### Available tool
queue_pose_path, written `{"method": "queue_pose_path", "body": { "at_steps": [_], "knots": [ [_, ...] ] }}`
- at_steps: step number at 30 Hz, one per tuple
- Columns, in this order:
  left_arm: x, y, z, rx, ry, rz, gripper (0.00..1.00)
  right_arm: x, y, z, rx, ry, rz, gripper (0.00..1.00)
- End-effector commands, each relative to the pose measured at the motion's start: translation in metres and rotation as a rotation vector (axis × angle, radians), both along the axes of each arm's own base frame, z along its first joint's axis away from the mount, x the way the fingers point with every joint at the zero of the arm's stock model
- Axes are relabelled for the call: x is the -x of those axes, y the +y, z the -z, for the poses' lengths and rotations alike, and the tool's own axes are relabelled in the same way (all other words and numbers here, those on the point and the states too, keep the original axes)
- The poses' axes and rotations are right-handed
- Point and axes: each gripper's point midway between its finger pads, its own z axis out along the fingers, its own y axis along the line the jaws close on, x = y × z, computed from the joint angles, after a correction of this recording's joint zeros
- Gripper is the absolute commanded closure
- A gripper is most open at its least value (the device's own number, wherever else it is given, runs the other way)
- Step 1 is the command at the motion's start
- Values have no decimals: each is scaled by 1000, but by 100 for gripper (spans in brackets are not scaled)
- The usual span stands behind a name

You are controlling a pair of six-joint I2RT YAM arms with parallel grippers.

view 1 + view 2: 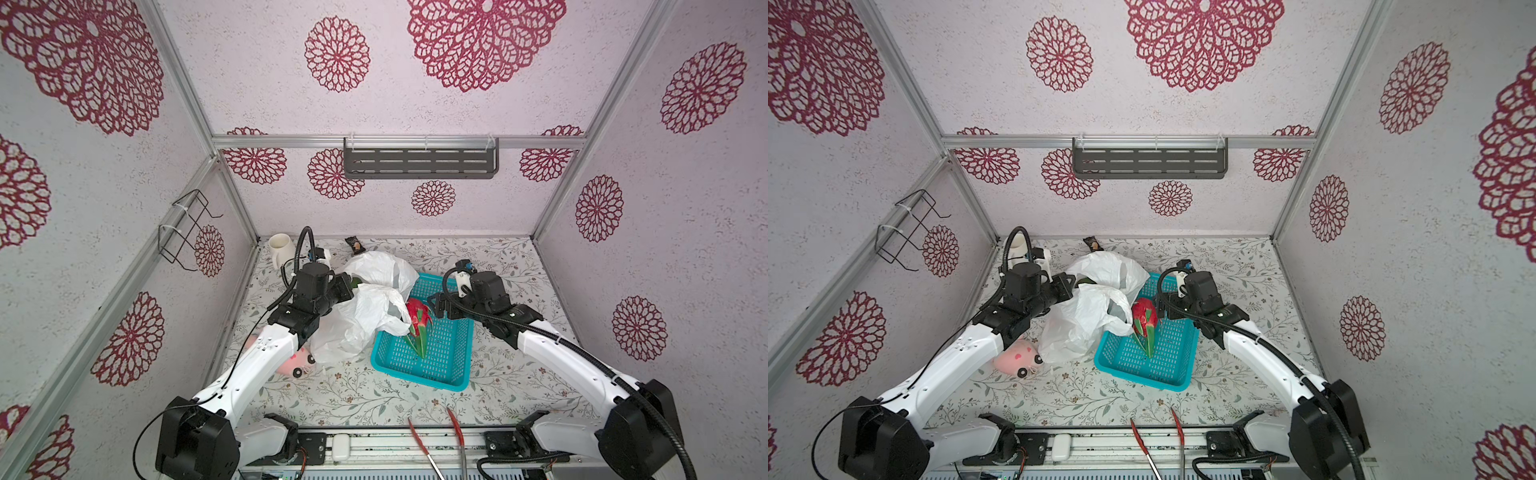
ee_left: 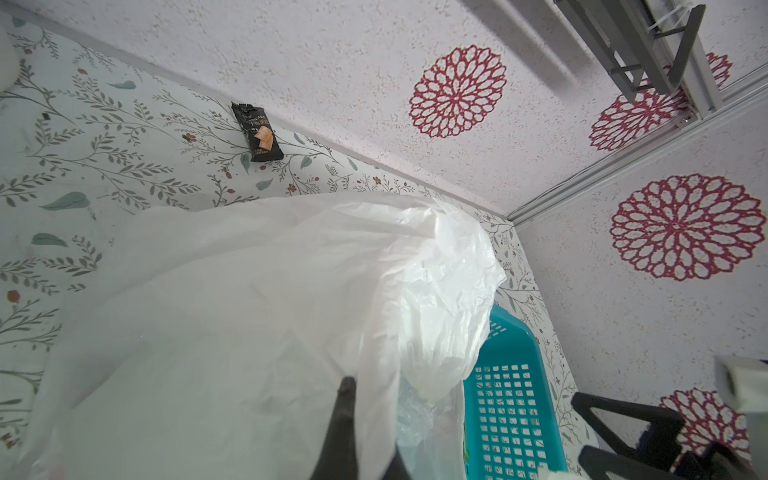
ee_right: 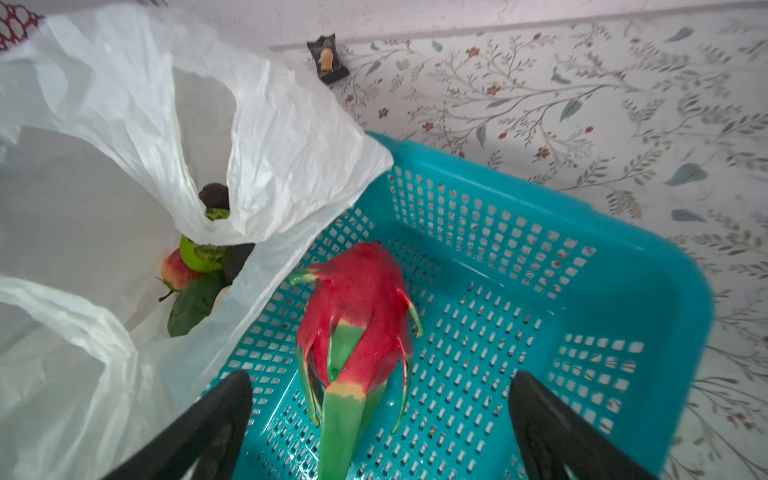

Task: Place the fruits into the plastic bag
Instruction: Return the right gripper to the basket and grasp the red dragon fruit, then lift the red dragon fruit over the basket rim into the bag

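The red-pink dragon fruit [image 1: 417, 322] [image 1: 1145, 320] [image 3: 357, 324] with green scales lies in the teal basket, next to the plastic bag. My right gripper [image 1: 436, 305] [image 3: 380, 399] hovers open above the basket, to the right of the fruit's red body, touching nothing. The white plastic bag [image 1: 365, 307] [image 1: 1084, 320] [image 2: 249, 311] [image 3: 291, 137] lies crumpled left of the basket with its mouth held up. My left gripper [image 1: 349, 286] [image 2: 365, 415] is shut on the bag's upper edge. Inside the bag lie a green round fruit [image 3: 201, 253], a reddish one [image 3: 176, 268] and dark ones [image 3: 214, 193].
The teal basket [image 1: 449, 361] [image 3: 582, 232] stands at mid-table, its left rim under the bag's edge. A pink plush toy [image 1: 297, 361] lies by the left arm. A white mug [image 1: 279, 247] and a dark snack packet [image 1: 355, 245] stand at the back. Red tongs [image 1: 436, 440] rest at the front edge.
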Motion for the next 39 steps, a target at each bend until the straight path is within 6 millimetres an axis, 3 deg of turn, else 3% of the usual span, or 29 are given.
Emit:
{"method": "queue_pose_path", "body": {
  "at_steps": [1,6,20,27,36,39],
  "knots": [
    [-5,-6,-15,20,-36,14,100,4,26,9,-63,68,-101,1],
    [-4,-5,-17,19,-40,10,100,4,48,31,-52,140,-172,1],
    [-2,-4,-15,19,-35,7,100,-24,69,91,14,283,-137,1],
    [1,-3,-15,18,-36,8,100,-28,56,126,191,342,-53,1],
    [3,-3,-14,19,-39,10,100,-29,50,134,249,355,-18,2],
    [3,-2,-15,20,-42,8,100,-29,50,130,239,341,-20,18]
  ]
}}
